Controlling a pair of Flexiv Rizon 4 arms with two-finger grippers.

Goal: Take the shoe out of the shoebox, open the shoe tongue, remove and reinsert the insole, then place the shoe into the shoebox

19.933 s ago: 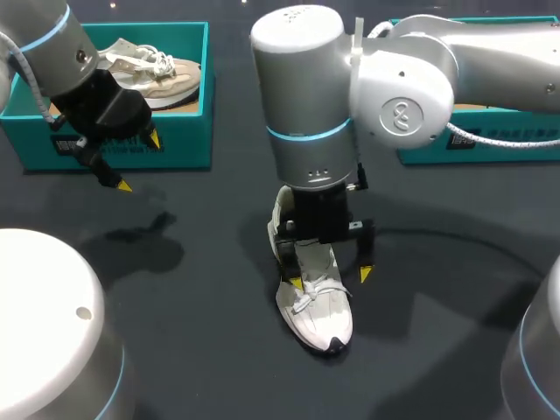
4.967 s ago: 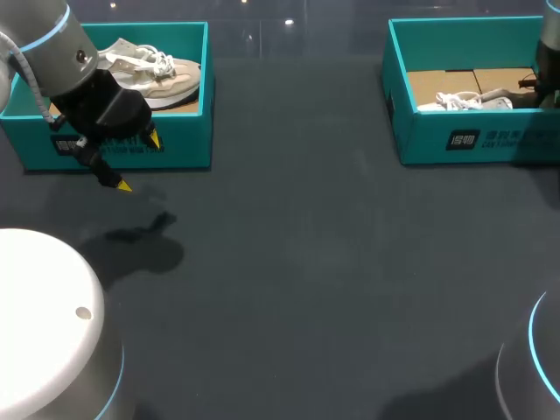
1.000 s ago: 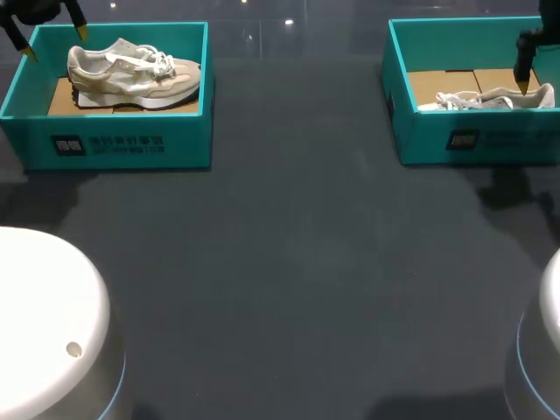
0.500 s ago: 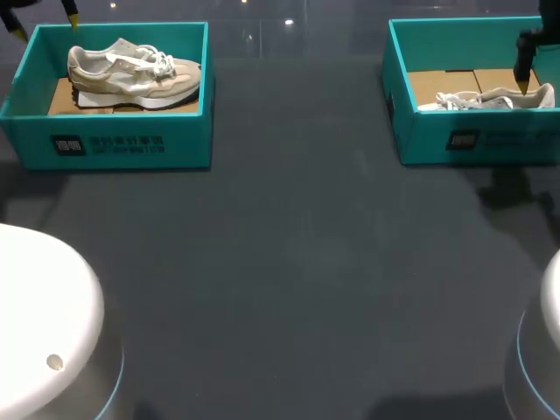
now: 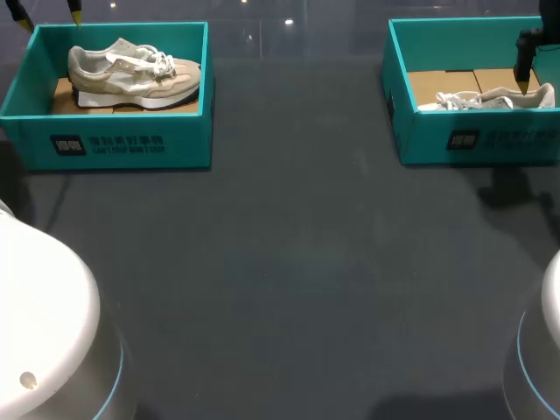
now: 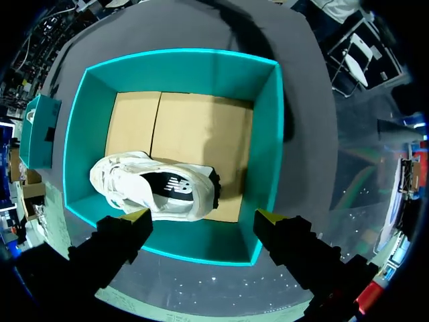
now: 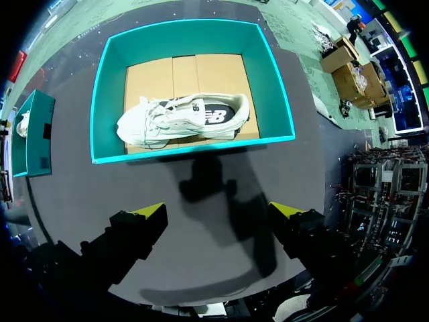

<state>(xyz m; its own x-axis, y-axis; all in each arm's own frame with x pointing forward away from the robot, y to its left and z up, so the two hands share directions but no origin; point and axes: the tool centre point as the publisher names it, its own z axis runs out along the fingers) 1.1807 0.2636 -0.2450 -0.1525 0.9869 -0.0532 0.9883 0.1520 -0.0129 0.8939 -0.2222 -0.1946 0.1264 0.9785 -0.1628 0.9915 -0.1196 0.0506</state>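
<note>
A beige shoe (image 5: 131,73) stands upright in the left teal shoebox (image 5: 122,140). My left gripper (image 5: 47,16) hangs high over that box's far left corner, open and empty. In the left wrist view the open left gripper (image 6: 202,218) looks down on this shoe (image 6: 154,194) in its box (image 6: 268,134). A white shoe (image 5: 490,99) lies in the right teal shoebox (image 5: 472,140). One finger (image 5: 523,66) of my right gripper shows above it. Seen from the right wrist, the right gripper (image 7: 220,210) is open, well above the shoe (image 7: 181,117) and box (image 7: 107,100).
The dark table (image 5: 297,262) stretches between the two boxes. My arms' white housings fill the near left corner (image 5: 44,332) and the near right edge (image 5: 542,350). Each wrist view shows the other box small at its side (image 6: 40,131) (image 7: 30,137).
My left gripper has risen and drifted toward the far edge above the left box, and the left arm's housing has shifted. The white shoe has gone from the table into the right box, and my right gripper has risen; the beige shoe stays put.
</note>
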